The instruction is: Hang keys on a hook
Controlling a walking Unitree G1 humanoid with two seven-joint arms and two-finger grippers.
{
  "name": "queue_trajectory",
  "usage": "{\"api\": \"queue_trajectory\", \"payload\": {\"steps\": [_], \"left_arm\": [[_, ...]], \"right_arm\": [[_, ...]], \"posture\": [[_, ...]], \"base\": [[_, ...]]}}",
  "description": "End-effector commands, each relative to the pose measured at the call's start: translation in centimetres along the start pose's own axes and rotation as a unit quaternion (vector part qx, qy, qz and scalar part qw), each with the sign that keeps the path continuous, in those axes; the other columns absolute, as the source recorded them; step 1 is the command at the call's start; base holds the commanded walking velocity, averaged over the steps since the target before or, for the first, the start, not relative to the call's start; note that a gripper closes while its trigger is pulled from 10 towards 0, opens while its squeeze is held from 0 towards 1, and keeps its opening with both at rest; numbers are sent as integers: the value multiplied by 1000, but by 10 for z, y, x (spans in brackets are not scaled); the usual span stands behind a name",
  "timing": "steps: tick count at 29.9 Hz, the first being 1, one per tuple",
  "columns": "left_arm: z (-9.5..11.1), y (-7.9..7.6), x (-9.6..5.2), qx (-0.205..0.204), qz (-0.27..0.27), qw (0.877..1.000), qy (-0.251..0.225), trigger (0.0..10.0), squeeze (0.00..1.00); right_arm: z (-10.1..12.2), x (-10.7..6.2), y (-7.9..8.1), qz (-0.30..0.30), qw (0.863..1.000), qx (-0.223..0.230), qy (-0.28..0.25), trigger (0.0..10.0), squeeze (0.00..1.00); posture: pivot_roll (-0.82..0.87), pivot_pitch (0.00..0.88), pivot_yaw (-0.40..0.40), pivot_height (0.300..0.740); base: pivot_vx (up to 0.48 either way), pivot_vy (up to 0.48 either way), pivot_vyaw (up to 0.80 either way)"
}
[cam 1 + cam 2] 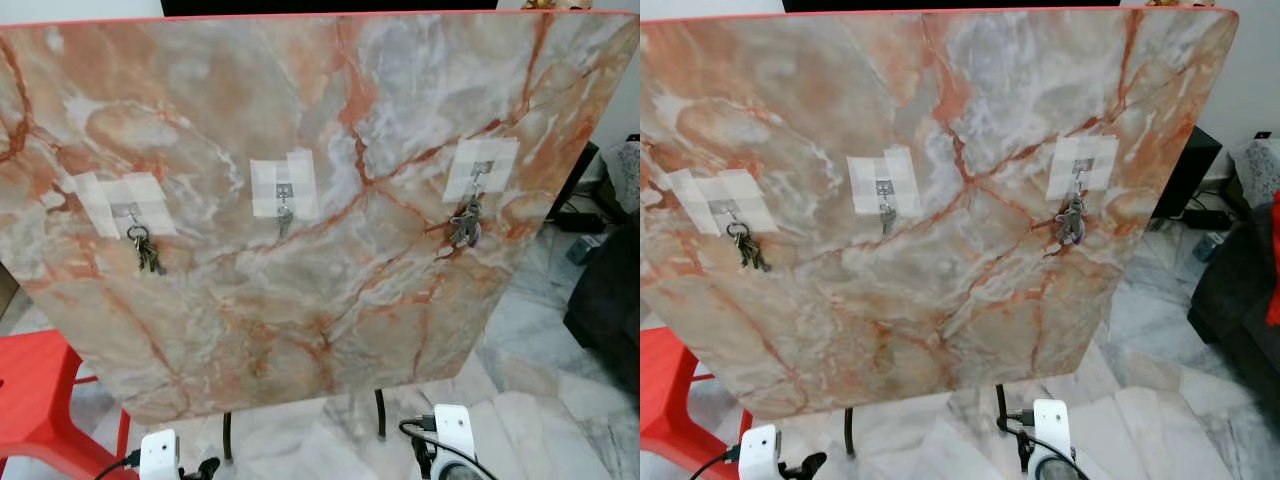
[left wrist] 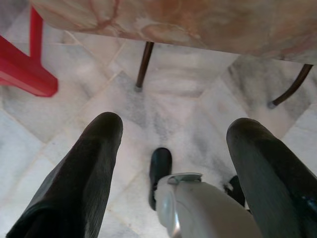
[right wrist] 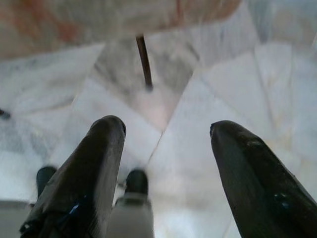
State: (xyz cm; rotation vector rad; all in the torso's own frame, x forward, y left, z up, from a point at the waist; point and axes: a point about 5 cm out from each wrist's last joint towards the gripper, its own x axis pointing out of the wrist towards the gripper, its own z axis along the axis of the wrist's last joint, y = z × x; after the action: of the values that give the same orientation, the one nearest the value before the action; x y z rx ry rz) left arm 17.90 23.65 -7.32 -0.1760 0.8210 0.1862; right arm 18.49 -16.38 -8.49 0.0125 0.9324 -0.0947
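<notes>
Keys (image 1: 146,250) on left hook, more on middle (image 1: 284,218) and right (image 1: 466,225). Both grippers down low, spread wide, holding nothing: left (image 2: 173,144), right (image 3: 166,134). Looks done. Your risk: raise arm carelessly, bump board (image 1: 330,330), bunches swing off.

Before me stands a marble board (image 1: 330,330); a red stool (image 1: 35,400) sits beside its lower left corner, on the tiled floor (image 1: 540,400).

Three key bunches (image 1: 145,250) hang from taped hooks (image 1: 284,192), apparently still.
</notes>
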Motion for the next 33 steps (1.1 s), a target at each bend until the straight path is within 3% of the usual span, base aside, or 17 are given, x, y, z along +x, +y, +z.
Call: {"api": "queue_trajectory", "payload": {"steps": [1, 6, 11, 23, 33], "left_arm": [[0, 3, 0, 9, 3, 1000, 9, 10000, 0], [1, 3, 0, 27, 1, 1000, 11, 10000, 0], [0, 2, 1, 28, 3, 999, 17, 10000, 0], [-6, -1, 0, 26, 8, 999, 27, 10000, 0], [-8, 1, -1, 28, 13, 999, 30, 10000, 0]], "right_arm": [[-14, -3, -1, -4, 1000, 17, 20, 10000, 0], [-27, -6, -1, -7, 999, 32, 40, 10000, 0], [-33, -7, -6, -25, 995, 77, 50, 10000, 0], [-20, -4, -12, -17, 997, 63, 28, 10000, 0], [-19, -4, -10, -12, 998, 54, 24, 10000, 0]], "posture": [[11, 0, 12, 740], [16, 0, 18, 740], [16, 0, 13, 740], [16, 0, 4, 740], [24, 0, 2, 740]], "base": [[0, 0, 0], [0, 0, 0], [0, 0, 0], [0, 0, 0], [0, 0, 739]]}}
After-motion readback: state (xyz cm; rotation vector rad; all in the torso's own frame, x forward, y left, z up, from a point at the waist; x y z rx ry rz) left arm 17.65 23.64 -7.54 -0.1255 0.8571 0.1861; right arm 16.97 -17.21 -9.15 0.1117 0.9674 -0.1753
